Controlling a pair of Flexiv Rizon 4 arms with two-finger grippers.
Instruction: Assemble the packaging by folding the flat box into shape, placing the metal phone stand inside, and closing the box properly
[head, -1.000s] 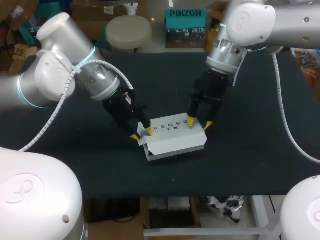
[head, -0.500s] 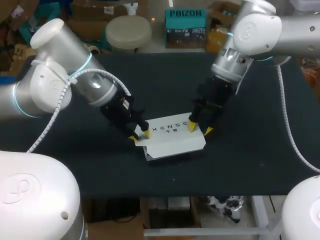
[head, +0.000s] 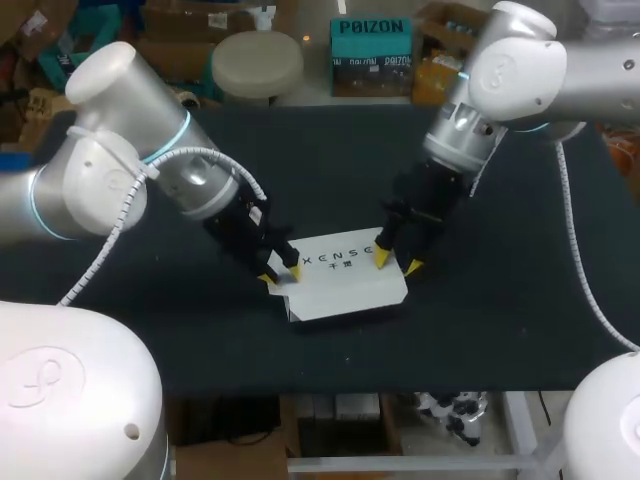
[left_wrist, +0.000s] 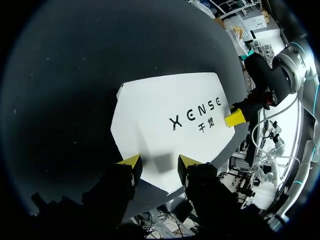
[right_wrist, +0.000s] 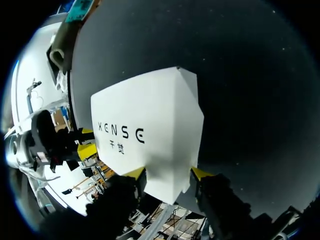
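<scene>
Box (head: 345, 270): white, smooth, matte cardboard, folded into a low rectangular block with crisp edges and dark print on its top face. It lies on the black, finely speckled table (head: 500, 300) between the two claws.

My left arm (head: 110, 170) comes in from its side, its wrist angled down toward the box's near end. The left claw (head: 282, 273) is released, with its yellow tips apart: one rests on the top face, the other sits just past the box's edge. My right arm (head: 510, 75) slants down from the far corner. The right claw (head: 396, 264) is also released and spread, with one tip on the top face and one just beyond the box's other end.

In the left wrist view, the box (left_wrist: 170, 115) stretches ahead of the claw (left_wrist: 158, 162) and a corner pokes back between its fingers. One yellow tip of the other claw touches the far edge. This view shows only the flat top.

The right wrist view shows what the head view hides. Ahead of the claw (right_wrist: 167, 173), the box (right_wrist: 150, 125) shows a folded side wall dropping from the top face. The box's near corner lies between the fingers.
</scene>
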